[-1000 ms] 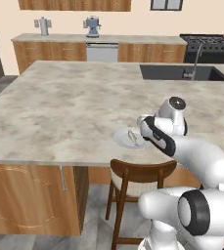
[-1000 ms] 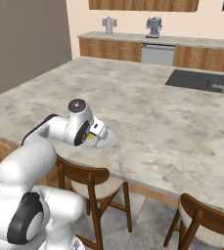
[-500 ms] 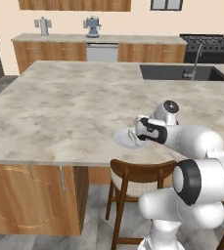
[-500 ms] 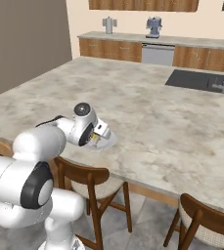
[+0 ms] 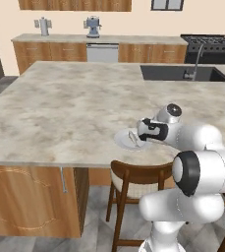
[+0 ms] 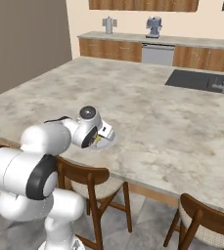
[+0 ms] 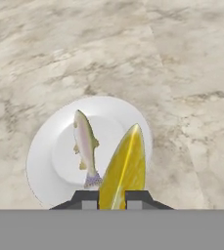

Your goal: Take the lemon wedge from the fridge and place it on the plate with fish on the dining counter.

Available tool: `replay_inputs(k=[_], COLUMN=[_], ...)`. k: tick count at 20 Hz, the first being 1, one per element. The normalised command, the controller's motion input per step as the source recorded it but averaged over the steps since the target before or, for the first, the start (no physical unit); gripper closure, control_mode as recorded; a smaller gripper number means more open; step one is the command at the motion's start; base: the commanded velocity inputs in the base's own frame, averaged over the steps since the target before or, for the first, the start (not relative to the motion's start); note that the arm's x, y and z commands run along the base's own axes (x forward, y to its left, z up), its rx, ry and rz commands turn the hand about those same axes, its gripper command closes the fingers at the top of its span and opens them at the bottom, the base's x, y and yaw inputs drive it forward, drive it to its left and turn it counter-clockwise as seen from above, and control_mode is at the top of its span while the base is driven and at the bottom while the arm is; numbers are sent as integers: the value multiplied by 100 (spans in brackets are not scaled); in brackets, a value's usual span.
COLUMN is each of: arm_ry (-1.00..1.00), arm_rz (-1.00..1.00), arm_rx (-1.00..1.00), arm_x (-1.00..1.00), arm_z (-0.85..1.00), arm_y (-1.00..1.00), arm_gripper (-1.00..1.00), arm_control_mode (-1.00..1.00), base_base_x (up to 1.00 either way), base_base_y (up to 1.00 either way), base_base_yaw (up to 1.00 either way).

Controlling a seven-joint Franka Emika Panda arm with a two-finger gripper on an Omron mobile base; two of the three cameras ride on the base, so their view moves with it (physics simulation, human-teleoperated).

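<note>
In the hand view my gripper (image 7: 112, 197) is shut on the yellow lemon wedge (image 7: 125, 168), which stands up between the two dark tips. Just beyond it lies the white plate (image 7: 50, 146) with a small silvery fish (image 7: 85, 145) on it. The plate (image 5: 123, 140) rests near the front edge of the dining counter (image 5: 70, 106). From the left base view my gripper (image 5: 139, 137) hangs low over the plate's right side. In the right base view the plate (image 6: 106, 143) peeks out past my hand, and a bit of the yellow lemon wedge (image 6: 99, 138) shows at the gripper (image 6: 101, 137).
A sunken dark sink (image 5: 182, 73) with a tap lies at the counter's far right. Wooden bar stools (image 5: 133, 182) stand under the near edge, right below the plate. The wall counter (image 5: 99, 49) with small appliances runs along the back. Bare stone spreads left of the plate.
My hand has come lower and closer to the plate, and the arm has folded in toward the counter's near edge. The wedge stays in the grip.
</note>
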Motion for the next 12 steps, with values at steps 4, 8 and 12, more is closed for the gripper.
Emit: replay_inputs(k=[4,8,12], arm_ry=[0,0,0], arm_rz=[0,0,1], arm_rx=[0,0,0], arm_x=[44,23,0], arm_z=[-1,-14,-53], arm_y=[14,17,8], arm_gripper=[100,100,100], arm_control_mode=[-100,-100,-100], base_base_x=[0,0,0], base_base_y=[0,0,0], base_base_yaw=[0,0,0])
